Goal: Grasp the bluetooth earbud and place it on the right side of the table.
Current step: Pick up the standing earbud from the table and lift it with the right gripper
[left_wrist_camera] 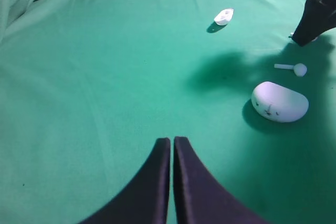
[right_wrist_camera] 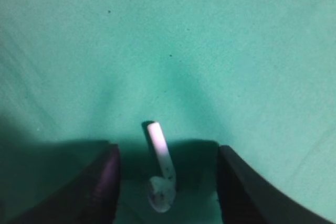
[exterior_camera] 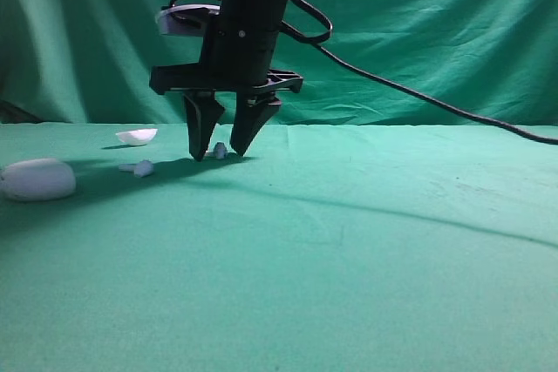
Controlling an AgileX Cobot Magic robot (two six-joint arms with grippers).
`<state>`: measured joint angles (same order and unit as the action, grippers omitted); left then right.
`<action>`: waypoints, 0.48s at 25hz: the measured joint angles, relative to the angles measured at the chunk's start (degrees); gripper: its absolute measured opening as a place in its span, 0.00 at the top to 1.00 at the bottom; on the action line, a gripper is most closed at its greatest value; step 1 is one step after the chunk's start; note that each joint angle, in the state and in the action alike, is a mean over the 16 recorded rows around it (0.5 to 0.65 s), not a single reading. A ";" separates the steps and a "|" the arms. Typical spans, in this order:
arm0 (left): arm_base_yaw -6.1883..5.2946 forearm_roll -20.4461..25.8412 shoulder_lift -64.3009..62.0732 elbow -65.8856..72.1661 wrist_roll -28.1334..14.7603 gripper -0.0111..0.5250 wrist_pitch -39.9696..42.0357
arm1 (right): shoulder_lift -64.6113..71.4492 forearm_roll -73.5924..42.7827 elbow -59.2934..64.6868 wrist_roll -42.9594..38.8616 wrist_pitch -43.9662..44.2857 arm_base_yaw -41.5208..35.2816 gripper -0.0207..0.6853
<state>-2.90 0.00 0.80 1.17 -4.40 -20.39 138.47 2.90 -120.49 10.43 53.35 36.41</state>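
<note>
The bluetooth earbud (right_wrist_camera: 160, 174) is a small white piece with a short straight stem and a rounded head. In the right wrist view the stem points toward 12 o'clock and the head sits at the 6 o'clock end; small dark specks show on the stem and head. It lies flat on the table (exterior_camera: 349, 259), a wide surface covered in green cloth.

The right gripper (exterior_camera: 218, 150) stands with its jaws spread wide. Its two dark fingers (right_wrist_camera: 100, 182) flank the earbud, one at 9 o'clock and one at 3 o'clock of it, each apart from it with green cloth visible between. The gripper holds nothing. In the exterior high view the fingertips reach down to the cloth, and the earbud (exterior_camera: 220, 151) lies between them, left of the table's centre.

The left gripper (left_wrist_camera: 172, 145) has its jaws pressed together with only a thin line between them, and nothing is held.

Other items, exterior high view:
- A second earbud (exterior_camera: 139, 167) lies at 9 o'clock of the right gripper.
- A pebble-shaped white case (exterior_camera: 37, 179) lies further toward 9 o'clock, near the frame edge.
- A small white shell-like piece (exterior_camera: 137, 136) lies at 10 o'clock of the gripper.
</note>
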 joint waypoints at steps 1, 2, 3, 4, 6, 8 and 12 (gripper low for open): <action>0.00 0.00 0.00 0.00 0.00 0.98 0.00 | 0.07 0.00 -0.05 -0.01 0.05 0.00 0.43; 0.00 0.00 0.00 0.00 0.00 0.98 0.00 | 0.14 0.01 -0.10 -0.02 0.14 0.00 0.46; 0.00 0.00 0.00 0.00 0.00 0.98 0.00 | 0.21 0.03 -0.15 -0.02 0.27 0.00 0.49; 0.00 0.00 0.00 0.00 0.00 0.98 0.00 | 0.27 0.04 -0.20 -0.02 0.41 0.00 0.52; 0.00 0.00 0.00 0.00 0.00 0.98 0.00 | 0.38 0.07 -0.30 -0.03 0.71 0.00 0.58; 0.00 0.00 0.00 0.00 0.00 0.98 0.00 | 0.42 0.09 -0.51 -0.07 1.06 0.00 0.63; 0.00 0.00 0.00 0.00 0.00 0.98 0.00 | 0.65 0.12 -1.72 -0.41 2.46 0.00 0.74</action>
<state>-2.90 0.00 0.80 1.17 -4.40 -20.39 139.12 3.01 -122.21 10.02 55.82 36.41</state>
